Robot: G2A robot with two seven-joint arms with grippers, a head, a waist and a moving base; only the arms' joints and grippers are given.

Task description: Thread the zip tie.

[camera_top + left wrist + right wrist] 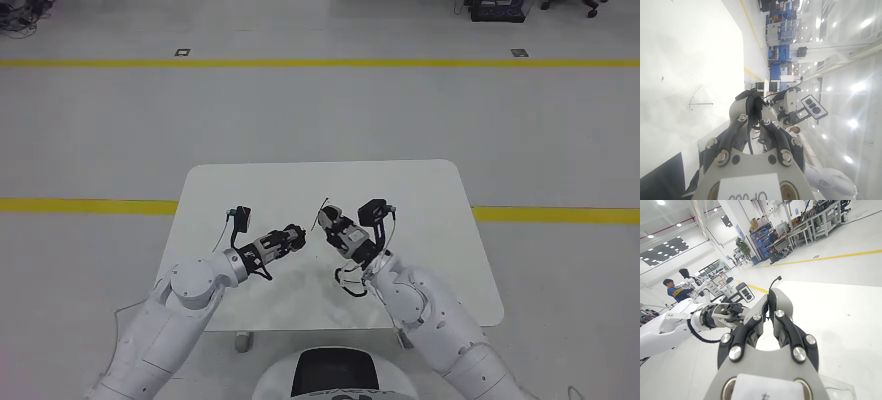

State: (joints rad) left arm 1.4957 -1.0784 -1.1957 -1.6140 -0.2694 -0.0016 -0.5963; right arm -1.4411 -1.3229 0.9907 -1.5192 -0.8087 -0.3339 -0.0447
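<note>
Claws, top view: left claw (297,238) and right claw (326,217) close together over the worktop (420,190), zip tie (322,207) jutting from the right; left wrist view: left pinches what looks like its tail; right wrist view: tie pinched below its head; a limp tail may miss the slot.

A white table (420,190) is set on a pale floor (320,110). A yellow line (320,63) is painted beyond it, with blue shelves (762,234) farther off.

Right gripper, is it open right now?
No, the right gripper is shut on the zip tie, whose head end sticks out past its fingertips.
</note>
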